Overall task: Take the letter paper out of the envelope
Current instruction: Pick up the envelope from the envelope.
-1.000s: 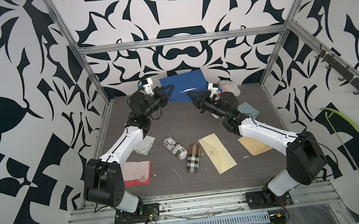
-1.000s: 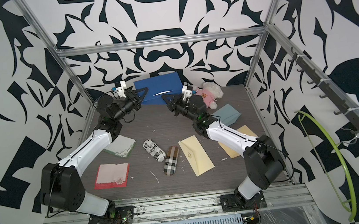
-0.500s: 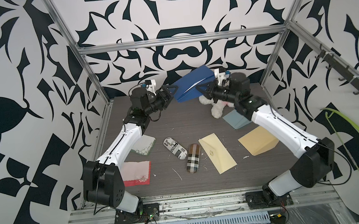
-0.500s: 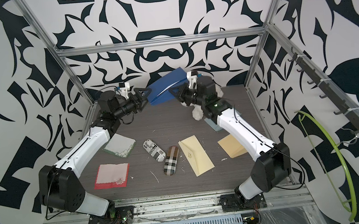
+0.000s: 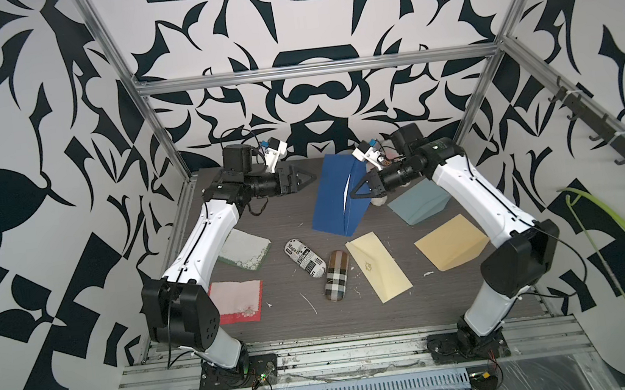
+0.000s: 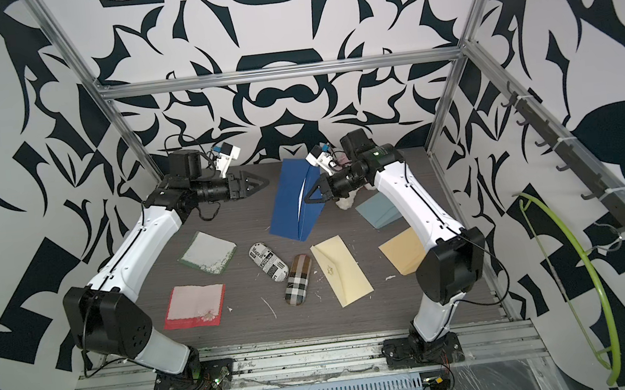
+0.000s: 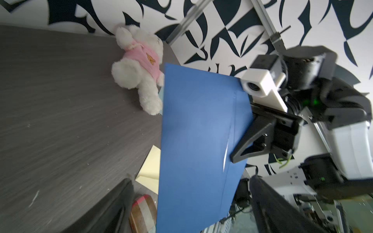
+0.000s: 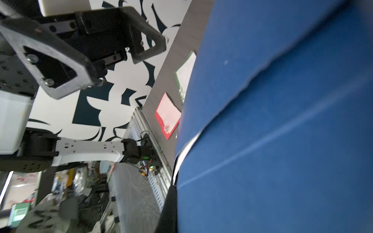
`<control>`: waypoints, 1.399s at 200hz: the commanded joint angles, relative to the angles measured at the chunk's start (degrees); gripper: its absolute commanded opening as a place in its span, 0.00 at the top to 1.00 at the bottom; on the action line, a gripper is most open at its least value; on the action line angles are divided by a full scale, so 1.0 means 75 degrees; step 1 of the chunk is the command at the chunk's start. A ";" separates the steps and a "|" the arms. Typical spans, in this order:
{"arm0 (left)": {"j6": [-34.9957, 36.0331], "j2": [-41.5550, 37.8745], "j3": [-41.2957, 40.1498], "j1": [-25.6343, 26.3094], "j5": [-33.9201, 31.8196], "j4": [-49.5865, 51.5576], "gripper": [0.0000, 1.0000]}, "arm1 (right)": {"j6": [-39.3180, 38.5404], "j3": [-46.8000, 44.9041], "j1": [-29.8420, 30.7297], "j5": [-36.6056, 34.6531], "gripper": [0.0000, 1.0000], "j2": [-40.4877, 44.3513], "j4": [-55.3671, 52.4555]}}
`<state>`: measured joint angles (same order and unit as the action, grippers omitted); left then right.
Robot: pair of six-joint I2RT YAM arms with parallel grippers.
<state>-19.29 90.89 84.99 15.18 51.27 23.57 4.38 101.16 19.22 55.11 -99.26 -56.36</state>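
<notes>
Blue envelope (image 5: 333, 201) hangs over the rear of the worktop (image 5: 286, 222), pinched at its edge by the right pincer (image 5: 356, 194). A white sliver, apparently the letter paper (image 8: 186, 150), peeks from its flap. The left pincer (image 5: 303, 179) stands spread nearby.

Paper (image 8: 186, 150): only a thin white edge shows at the slit of the envelope (image 5: 333, 201); the rest is hidden inside. Toy (image 5: 379, 201): mostly hidden behind the right pincer (image 5: 354, 195) in both top views. Right wrist view: envelope cut off by the frame edges.
</notes>
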 commanded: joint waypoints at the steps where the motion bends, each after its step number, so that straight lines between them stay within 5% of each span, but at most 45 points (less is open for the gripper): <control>1: 0.0911 0.0218 -0.0194 -0.0124 0.1152 0.0686 0.05 | -0.0770 -0.0125 0.0041 0.1510 1.00 0.0119 -0.0140; 53: 0.0638 0.0397 -0.0633 -0.0137 0.1686 0.0259 0.05 | -0.0596 -0.0072 0.0145 0.2612 1.00 -0.0550 0.0218; 126: 0.0558 0.0565 -0.0434 -0.0172 0.1849 0.0485 0.14 | -0.0682 0.0083 0.0290 0.3011 1.00 -0.1104 0.0278; 237: -0.0486 0.1000 -0.0129 -0.0166 0.1930 0.0169 1.00 | -0.0646 0.0501 0.0276 0.3002 1.00 -0.1668 0.0303; 280: -0.2061 0.1123 -0.0042 -0.0219 0.1641 -0.0814 1.00 | 0.0959 -0.0166 0.0059 0.2011 0.72 -0.0898 0.2080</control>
<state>-26.35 98.02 82.50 13.87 64.64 22.83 3.53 102.26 20.49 74.63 -112.60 -51.27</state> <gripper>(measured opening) 0.042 0.230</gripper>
